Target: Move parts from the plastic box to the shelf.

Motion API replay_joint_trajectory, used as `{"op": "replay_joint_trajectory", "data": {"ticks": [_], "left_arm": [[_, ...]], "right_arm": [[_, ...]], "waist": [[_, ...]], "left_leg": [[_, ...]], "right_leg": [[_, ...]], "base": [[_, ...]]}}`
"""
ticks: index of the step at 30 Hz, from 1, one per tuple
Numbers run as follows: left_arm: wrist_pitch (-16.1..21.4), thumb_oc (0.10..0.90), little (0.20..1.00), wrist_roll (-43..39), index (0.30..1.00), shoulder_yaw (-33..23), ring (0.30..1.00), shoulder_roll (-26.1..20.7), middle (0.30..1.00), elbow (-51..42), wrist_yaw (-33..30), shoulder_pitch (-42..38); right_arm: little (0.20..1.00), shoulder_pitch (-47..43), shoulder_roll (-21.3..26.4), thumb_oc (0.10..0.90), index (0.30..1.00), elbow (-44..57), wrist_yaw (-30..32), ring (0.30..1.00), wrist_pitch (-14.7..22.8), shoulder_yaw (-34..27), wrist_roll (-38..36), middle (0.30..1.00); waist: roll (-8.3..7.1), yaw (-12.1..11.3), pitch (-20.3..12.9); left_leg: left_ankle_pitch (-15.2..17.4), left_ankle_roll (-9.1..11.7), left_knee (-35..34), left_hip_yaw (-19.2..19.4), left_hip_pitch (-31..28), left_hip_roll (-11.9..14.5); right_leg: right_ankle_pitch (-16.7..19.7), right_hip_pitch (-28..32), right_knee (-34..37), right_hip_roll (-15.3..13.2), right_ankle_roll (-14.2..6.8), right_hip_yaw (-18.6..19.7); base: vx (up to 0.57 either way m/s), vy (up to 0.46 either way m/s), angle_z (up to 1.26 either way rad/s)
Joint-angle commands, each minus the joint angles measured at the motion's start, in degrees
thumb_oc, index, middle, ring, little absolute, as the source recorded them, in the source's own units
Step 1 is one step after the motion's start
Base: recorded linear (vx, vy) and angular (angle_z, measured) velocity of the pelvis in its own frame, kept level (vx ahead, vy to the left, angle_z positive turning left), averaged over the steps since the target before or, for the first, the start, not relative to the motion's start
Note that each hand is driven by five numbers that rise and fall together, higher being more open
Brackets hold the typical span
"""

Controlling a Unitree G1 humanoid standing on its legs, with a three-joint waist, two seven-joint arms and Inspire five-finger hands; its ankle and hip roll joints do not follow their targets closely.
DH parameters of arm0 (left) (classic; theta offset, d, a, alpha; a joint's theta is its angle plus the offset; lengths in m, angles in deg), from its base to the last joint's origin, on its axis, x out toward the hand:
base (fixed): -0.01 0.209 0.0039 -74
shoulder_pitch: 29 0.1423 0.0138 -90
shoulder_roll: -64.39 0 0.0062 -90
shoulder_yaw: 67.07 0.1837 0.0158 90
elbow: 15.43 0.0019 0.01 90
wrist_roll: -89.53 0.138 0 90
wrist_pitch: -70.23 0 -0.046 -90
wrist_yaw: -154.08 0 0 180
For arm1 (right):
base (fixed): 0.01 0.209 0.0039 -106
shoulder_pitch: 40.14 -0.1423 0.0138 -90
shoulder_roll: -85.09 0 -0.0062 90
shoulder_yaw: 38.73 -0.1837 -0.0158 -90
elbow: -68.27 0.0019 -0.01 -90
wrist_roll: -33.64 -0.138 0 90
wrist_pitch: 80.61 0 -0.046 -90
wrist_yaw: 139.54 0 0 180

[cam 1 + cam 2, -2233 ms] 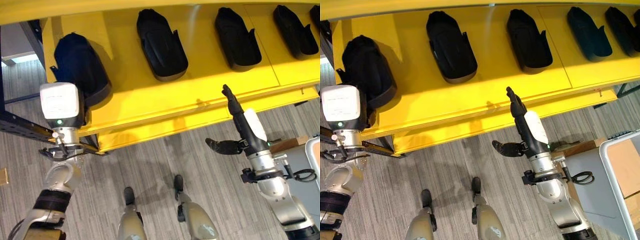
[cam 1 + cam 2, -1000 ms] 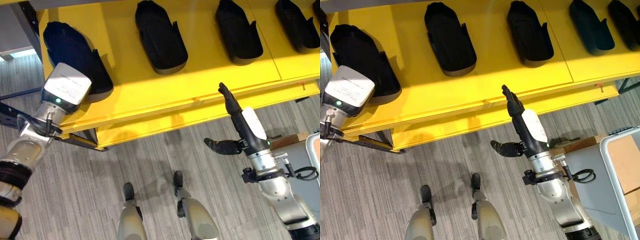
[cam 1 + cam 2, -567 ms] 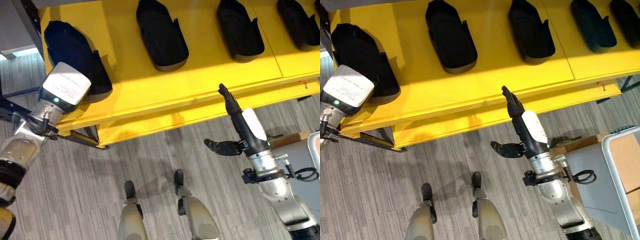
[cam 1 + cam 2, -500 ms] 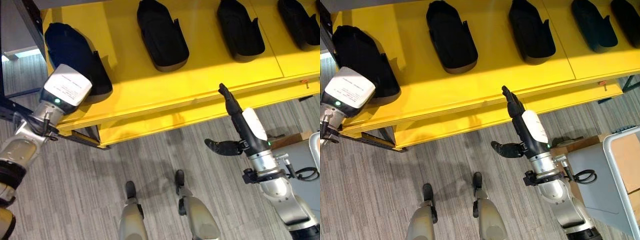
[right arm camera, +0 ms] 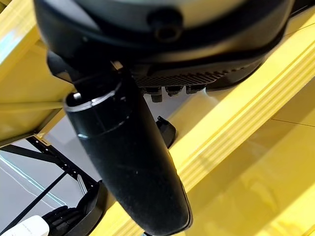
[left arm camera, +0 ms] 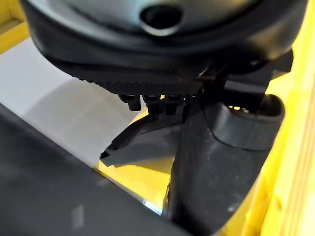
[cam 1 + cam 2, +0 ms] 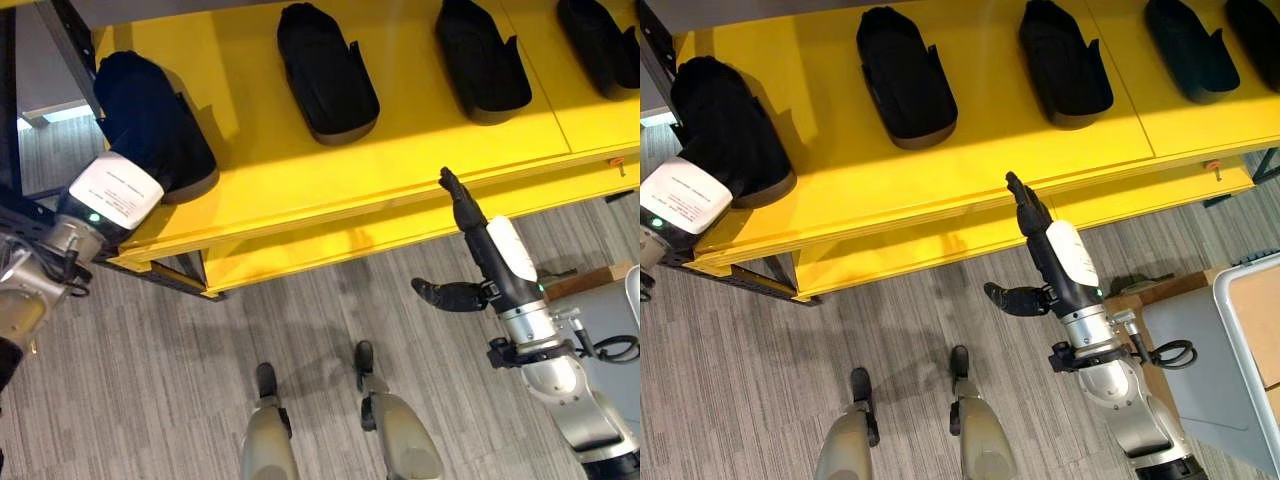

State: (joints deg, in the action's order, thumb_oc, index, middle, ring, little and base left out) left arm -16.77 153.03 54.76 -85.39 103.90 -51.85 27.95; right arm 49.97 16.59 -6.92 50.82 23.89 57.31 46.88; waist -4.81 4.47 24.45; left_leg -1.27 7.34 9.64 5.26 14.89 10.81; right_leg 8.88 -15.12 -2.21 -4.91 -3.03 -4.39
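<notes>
A yellow shelf [image 7: 300, 190] runs across the top and carries several black moulded parts [image 7: 325, 70] in a row. The leftmost black part [image 7: 150, 115] lies near the shelf's left end. My left hand [image 7: 108, 190], seen by its white back cover, lies against that part's near end at the shelf's front edge. In the left wrist view the thumb [image 6: 221, 167] shows before yellow shelf. My right hand [image 7: 470, 225] hangs open in front of the shelf's front edge, pointing at it, thumb spread, holding nothing.
A black metal frame [image 7: 30, 225] borders the shelf on the left. A lower yellow ledge [image 7: 330, 250] juts out under the shelf. A grey cart with a cardboard box [image 7: 1250, 330] stands at the right. Grey striped floor lies below.
My left hand has moved to the left along the shelf's front edge. The leftmost part has stayed on the shelf. My right hand has stayed put.
</notes>
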Motion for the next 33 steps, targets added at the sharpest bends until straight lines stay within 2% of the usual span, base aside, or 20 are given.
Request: {"op": "replay_joint_trajectory", "data": {"ticks": [1,10,18,21,26,27,28,30,33], "left_arm": [[-2.0,0.900,1.000,-0.5,1.000,-4.6,1.000,-5.8,1.000,-0.9,-2.1,0.7],[-1.0,0.900,1.000,-0.8,1.000,-6.1,1.000,-9.4,1.000,-3.3,-2.3,1.5],[-1.0,0.900,1.000,-1.8,1.000,-11.9,1.000,-10.6,1.000,-4.8,-3.0,5.7],[-1.3,0.900,1.000,-2.3,1.000,-15.8,1.000,-10.4,1.000,-5.9,-3.3,8.8],[-2.4,0.900,1.000,-4.4,1.000,-28.3,1.000,-7.4,1.000,-10.1,-4.8,17.8],[-2.6,0.900,1.000,-6.1,1.000,-31.7,1.000,-5.0,1.000,-12.2,-5.2,19.7],[-2.6,0.900,1.000,-6.1,1.000,-32.8,1.000,-4.9,1.000,-12.6,-5.1,20.8],[-2.7,0.900,1.000,-9.6,1.000,-39.2,1.000,0.0,1.000,-15.8,-6.0,24.6],[-2.2,0.900,1.000,-11.5,1.000,-43.6,1.000,4.5,1.000,-19.2,-6.7,27.1]], "right_arm": [[1.000,-0.3,2.9,0.900,1.000,5.2,2.9,1.000,4.9,-4.8,-3.2,1.000],[1.000,0.6,2.6,0.900,1.000,4.9,2.9,1.000,4.8,-6.1,-3.3,1.000],[1.000,2.0,1.7,0.900,1.000,5.0,2.8,1.000,4.6,-7.7,-3.0,1.000],[1.000,2.7,1.4,0.900,1.000,5.0,2.9,1.000,4.5,-8.6,-2.8,1.000],[1.000,4.1,0.5,0.900,1.000,5.2,3.0,1.000,4.1,-10.3,-2.3,1.000],[1.000,4.5,-0.1,0.900,1.000,5.1,2.9,1.000,3.8,-10.8,-2.1,1.000],[1.000,4.5,0.0,0.900,1.000,5.2,2.8,1.000,3.7,-10.7,-2.1,1.000],[1.000,4.7,-0.6,0.900,1.000,5.2,2.6,1.000,3.3,-10.9,-1.9,1.000],[1.000,4.2,-1.0,0.900,1.000,5.2,2.0,1.000,2.7,-10.6,-2.1,1.000]], "waist": [[1.69,0.7,-6.5],[2.65,0.4,-7.3],[3.78,-0.6,-8.9],[4.00,-0.8,-9.4],[4.35,-1.5,-10.3],[4.26,-1.9,-10.5],[4.34,-1.8,-10.4],[4.18,-1.7,-10.4],[3.92,-1.0,-10.5]], "left_leg": [[0.4,-0.1,3.0,-0.4,2.8,0.6],[0.1,-0.1,2.6,-0.4,2.1,0.5],[-0.3,-0.1,1.5,-0.4,0.9,0.3],[-0.4,-0.1,1.3,-0.5,0.5,0.4],[-0.3,-0.1,0.6,-0.6,-0.6,0.4],[-0.3,-0.1,0.5,-0.7,-0.9,0.4],[-0.3,-0.1,0.5,-0.6,-0.9,0.4],[0.2,-0.1,0.5,-0.6,-1.6,0.6],[-0.2,-0.1,0.2,-0.5,-1.7,0.6]], "right_leg": [[-6.5,-0.5,-6.4,-3.1,-5.6,1.2],[-6.6,0.4,-6.2,-3.4,-5.7,1.0],[-6.6,1.8,-5.3,-3.7,-5.7,0.7],[-6.7,2.1,-5.2,-3.8,-5.7,0.6],[-7.3,3.2,-4.9,-3.8,-5.6,0.5],[-7.4,3.4,-4.9,-3.8,-5.5,0.5],[-7.4,3.4,-4.9,-3.8,-5.5,0.5],[-8.0,3.9,-5.0,-3.7,-5.4,0.4],[-7.7,4.0,-4.8,-3.6,-5.2,0.5]], "base": [[0.00,0.000,0.00],[0.00,0.000,0.00],[0.00,0.000,0.00],[0.01,-0.002,0.00],[0.04,-0.008,0.01],[0.03,-0.005,0.00],[0.00,0.000,0.00],[0.03,-0.007,0.05],[0.02,-0.006,0.05]]}}
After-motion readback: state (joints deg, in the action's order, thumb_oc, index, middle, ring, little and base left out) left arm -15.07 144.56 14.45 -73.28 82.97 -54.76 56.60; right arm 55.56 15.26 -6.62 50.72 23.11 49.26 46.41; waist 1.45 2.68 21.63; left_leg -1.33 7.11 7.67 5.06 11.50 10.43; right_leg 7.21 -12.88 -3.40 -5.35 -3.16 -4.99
